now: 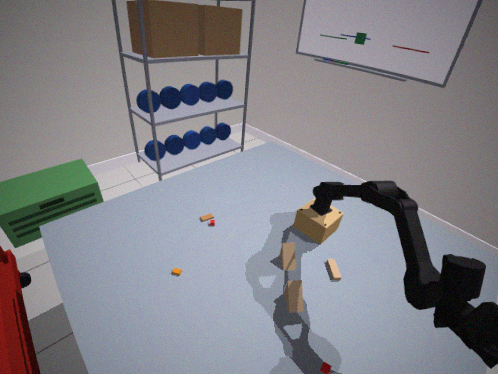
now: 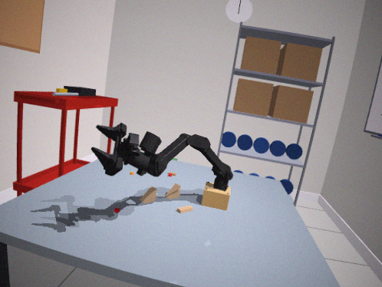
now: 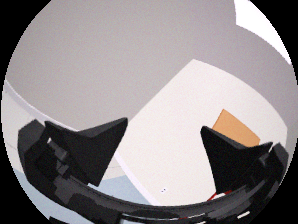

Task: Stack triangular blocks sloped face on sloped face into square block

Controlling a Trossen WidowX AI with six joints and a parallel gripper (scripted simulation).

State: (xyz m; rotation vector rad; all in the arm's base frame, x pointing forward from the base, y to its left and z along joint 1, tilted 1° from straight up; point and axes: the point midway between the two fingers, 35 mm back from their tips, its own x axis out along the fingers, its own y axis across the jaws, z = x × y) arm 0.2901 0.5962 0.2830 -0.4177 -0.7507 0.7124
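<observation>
Two tan triangular blocks stand apart on the table, one behind the other. One block [image 1: 295,296] [image 2: 149,195] is farther from the arm's base. The other block [image 1: 288,256] [image 2: 173,191] is nearer the base. Each shows a sloped outline in the exterior view. My gripper [image 2: 94,138] [image 3: 165,125] is wide open and empty, raised high above the table. It is out of the top view, and neither block shows in the wrist view.
The arm stands on a wooden base [image 1: 318,223] [image 2: 215,197]. A light wooden bar [image 1: 333,269] [image 2: 185,209] lies beside the blocks. A red cube [image 1: 325,368] [image 2: 116,210], an orange piece [image 1: 176,271] [image 2: 132,173], a small red cube [image 1: 212,223] and a brown bar [image 1: 206,217] lie elsewhere on the table.
</observation>
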